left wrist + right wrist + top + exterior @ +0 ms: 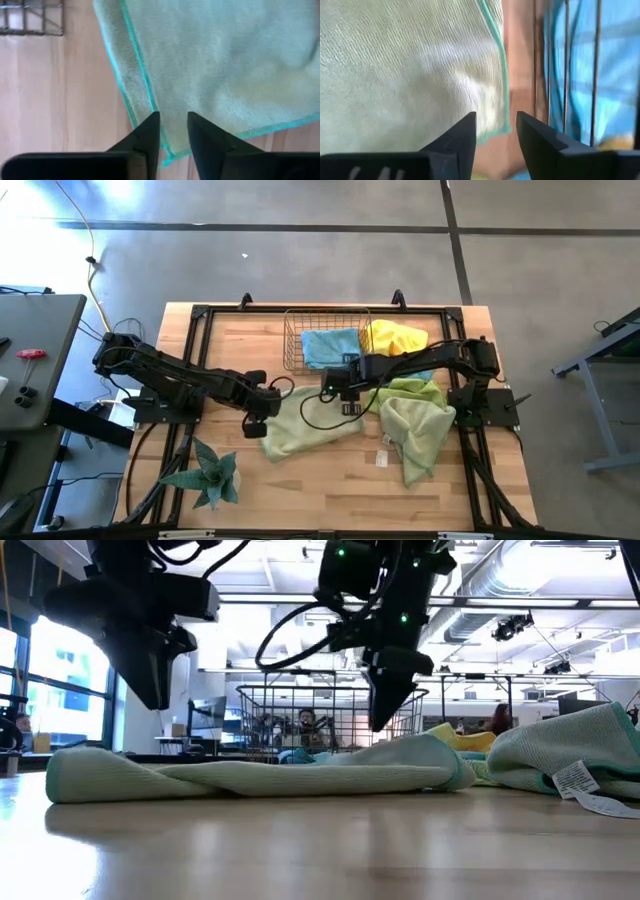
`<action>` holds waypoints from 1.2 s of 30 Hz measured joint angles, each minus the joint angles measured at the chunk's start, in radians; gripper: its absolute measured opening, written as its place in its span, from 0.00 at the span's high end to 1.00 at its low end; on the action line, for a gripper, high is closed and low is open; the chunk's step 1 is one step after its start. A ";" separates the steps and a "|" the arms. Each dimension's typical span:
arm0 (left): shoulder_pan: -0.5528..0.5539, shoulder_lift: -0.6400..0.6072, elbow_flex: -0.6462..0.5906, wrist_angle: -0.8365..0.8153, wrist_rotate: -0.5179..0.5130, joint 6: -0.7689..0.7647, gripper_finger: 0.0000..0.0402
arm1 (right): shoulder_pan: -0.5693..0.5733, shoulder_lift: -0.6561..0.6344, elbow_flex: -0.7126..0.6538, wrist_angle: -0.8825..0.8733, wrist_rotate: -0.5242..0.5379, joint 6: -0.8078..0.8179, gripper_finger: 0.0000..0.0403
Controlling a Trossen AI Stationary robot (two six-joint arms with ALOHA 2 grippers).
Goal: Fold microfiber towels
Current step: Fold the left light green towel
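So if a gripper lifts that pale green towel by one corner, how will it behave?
The pale green towel lies rumpled and folded over itself, so it probably droops limply. It looks thin, so likely light. Its fuzzy weave should resist slipping.

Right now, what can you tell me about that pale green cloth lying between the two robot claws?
The pale green towel is a soft, fuzzy microfiber cloth with a teal stitched hem. It lies loosely folded over itself on the wooden table, just in front of the copper wire basket. The left gripper hangs over its left end and the right gripper over its right end, both with fingers parted and holding nothing. Its right end meets another green towel.
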 joint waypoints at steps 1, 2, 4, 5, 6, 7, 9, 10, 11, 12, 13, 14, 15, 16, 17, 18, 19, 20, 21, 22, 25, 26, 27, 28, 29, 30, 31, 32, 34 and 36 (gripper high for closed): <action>0.000 0.000 0.000 -0.001 -0.007 -0.023 0.74 | 0.000 -0.001 0.013 -0.036 -0.002 0.053 0.65; 0.000 0.000 0.000 0.000 -0.009 -0.053 0.72 | 0.002 -0.002 0.027 -0.076 -0.006 0.118 0.65; 0.001 0.000 0.000 0.005 -0.008 -0.109 0.70 | 0.007 -0.003 0.048 -0.166 -0.017 0.281 0.65; 0.001 0.000 0.000 0.008 0.001 -0.135 0.69 | 0.011 -0.003 0.051 -0.198 -0.035 0.364 0.65; 0.001 0.000 0.000 0.012 0.022 -0.158 0.68 | 0.016 -0.003 0.051 -0.220 -0.056 0.429 0.66; 0.000 0.000 0.000 0.021 0.048 -0.178 0.68 | 0.027 -0.003 0.048 -0.231 -0.078 0.482 0.66; -0.007 0.000 0.000 0.050 0.105 -0.211 0.68 | 0.054 -0.004 0.027 -0.223 -0.112 0.559 0.66; -0.016 0.000 0.000 0.072 0.127 -0.224 0.68 | 0.071 -0.004 0.014 -0.213 -0.119 0.592 0.66; -0.026 0.000 0.000 0.094 0.139 -0.236 0.68 | 0.086 -0.004 -0.001 -0.200 -0.121 0.626 0.66; -0.039 0.000 0.000 0.120 0.145 -0.245 0.68 | 0.102 -0.004 -0.014 -0.181 -0.129 0.663 0.66; -0.053 0.000 0.000 0.145 0.148 -0.248 0.68 | 0.116 -0.004 -0.028 -0.161 -0.141 0.703 0.66; -0.069 0.000 0.000 0.170 0.148 -0.249 0.68 | 0.131 -0.004 -0.040 -0.150 -0.146 0.748 0.66; -0.085 0.000 0.000 0.193 0.148 -0.249 0.68 | 0.147 -0.003 -0.050 -0.151 -0.147 0.802 0.66; -0.102 0.000 0.000 0.213 0.148 -0.249 0.68 | 0.162 -0.003 -0.056 -0.156 -0.145 0.861 0.66; -0.117 0.000 0.000 0.230 0.148 -0.249 0.68 | 0.179 -0.003 -0.061 -0.159 -0.142 0.923 0.66; -0.132 0.000 0.000 0.244 0.148 -0.249 0.68 | 0.196 -0.003 -0.066 -0.159 -0.139 0.981 0.66; -0.146 0.000 0.000 0.253 0.146 -0.248 0.68 | 0.213 -0.003 -0.069 -0.161 -0.136 1.038 0.66; -0.160 0.000 0.000 0.258 0.141 -0.246 0.68 | 0.230 -0.003 -0.069 -0.162 -0.134 1.091 0.66; -0.171 0.000 0.000 0.262 0.133 -0.246 0.68 | 0.248 -0.003 -0.069 -0.156 -0.127 1.139 0.66; -0.181 0.000 0.000 0.265 0.121 -0.246 0.68 | 0.264 -0.003 -0.069 -0.148 -0.117 1.184 0.66; -0.203 0.000 0.000 0.266 0.082 -0.246 0.68 | 0.304 -0.003 -0.069 -0.134 -0.071 1.317 0.66; -0.207 0.000 0.000 0.266 0.067 -0.246 0.68 | 0.314 -0.003 -0.069 -0.129 -0.043 1.358 0.66; -0.210 0.000 0.000 0.266 0.053 -0.246 0.68 | 0.324 -0.001 -0.069 -0.123 -0.012 1.402 0.66; -0.214 0.000 0.000 0.266 0.039 -0.246 0.67 | 0.331 0.001 -0.069 -0.117 0.017 1.440 0.66; -0.215 0.000 0.000 0.266 0.024 -0.246 0.67 | 0.338 0.002 -0.069 -0.116 0.042 1.472 0.66; -0.215 0.000 0.000 0.266 0.013 -0.246 0.67 | 0.344 0.005 -0.069 -0.117 0.059 1.503 0.66; -0.215 0.003 0.000 0.267 0.007 -0.247 0.67 | 0.348 0.009 -0.069 -0.116 0.071 1.532 0.66; -0.215 0.010 0.000 0.269 0.005 -0.249 0.67 | 0.351 0.014 -0.069 -0.116 0.071 1.557 0.66; -0.215 0.029 0.000 0.268 0.005 -0.259 0.67 | 0.359 0.027 -0.069 -0.105 0.067 1.592 0.66; -0.222 0.056 0.000 0.276 0.007 -0.271 0.67 | 0.370 0.045 -0.069 -0.083 0.065 1.626 0.66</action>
